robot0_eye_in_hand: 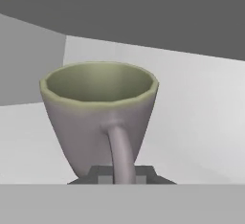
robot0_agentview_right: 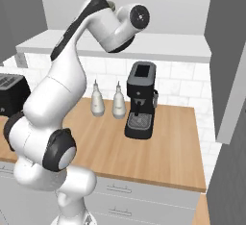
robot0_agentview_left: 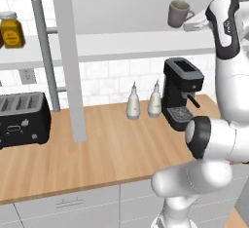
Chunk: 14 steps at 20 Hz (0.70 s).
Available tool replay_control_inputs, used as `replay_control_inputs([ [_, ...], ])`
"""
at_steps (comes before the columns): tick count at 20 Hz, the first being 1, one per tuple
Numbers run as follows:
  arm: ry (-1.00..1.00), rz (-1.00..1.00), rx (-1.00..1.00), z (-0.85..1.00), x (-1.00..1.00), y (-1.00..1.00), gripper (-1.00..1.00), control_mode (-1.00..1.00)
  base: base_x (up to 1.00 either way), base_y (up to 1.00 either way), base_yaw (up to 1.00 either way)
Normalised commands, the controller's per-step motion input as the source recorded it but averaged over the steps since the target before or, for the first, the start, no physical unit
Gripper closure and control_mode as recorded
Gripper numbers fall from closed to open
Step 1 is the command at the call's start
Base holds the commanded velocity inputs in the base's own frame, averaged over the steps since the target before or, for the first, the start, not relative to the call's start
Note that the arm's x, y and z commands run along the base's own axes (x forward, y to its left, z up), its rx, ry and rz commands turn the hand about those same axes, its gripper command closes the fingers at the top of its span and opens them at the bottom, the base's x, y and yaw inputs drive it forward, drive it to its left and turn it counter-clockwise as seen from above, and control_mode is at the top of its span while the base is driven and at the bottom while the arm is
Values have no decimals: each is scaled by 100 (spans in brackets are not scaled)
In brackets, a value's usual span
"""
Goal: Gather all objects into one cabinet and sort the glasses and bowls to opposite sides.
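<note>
A grey-beige mug (robot0_agentview_left: 178, 13) stands upright over the right part of the cabinet's white shelf (robot0_agentview_left: 121, 44); whether its base touches the shelf I cannot tell. My gripper (robot0_agentview_left: 192, 23) reaches in from the right and is shut on the mug's loop handle. In the hand view the mug (robot0_eye_in_hand: 98, 115) is close up, its handle running down between my fingertips (robot0_eye_in_hand: 103, 176), with my gripper (robot0_eye_in_hand: 122, 176) shut on it. The cabinet's tall grey door (robot0_agentview_left: 68, 61) stands open, with its bar handle (robot0_agentview_left: 44, 51) beside it. The bowls are out of view.
An amber jar (robot0_agentview_left: 10, 29) sits on the shelf at far left. On the wooden counter (robot0_agentview_left: 112, 154) below stand a black toaster (robot0_agentview_left: 22, 119), two white bottles (robot0_agentview_left: 133, 103), and a black coffee machine (robot0_agentview_left: 181, 93). Another grey door (robot0_agentview_right: 230, 60) hangs at the right.
</note>
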Motion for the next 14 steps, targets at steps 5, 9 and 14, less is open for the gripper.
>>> replay_control_inputs([
  [5, 0, 0, 0, 1, -86, -1, 100, -100, 0, 0, 0],
  [9, 3, 0, 0, 6, -92, 0, 100, -100, 0, 0, 0],
  [14, 11, 0, 0, 0, -99, 0, 100, -100, 0, 0, 0],
])
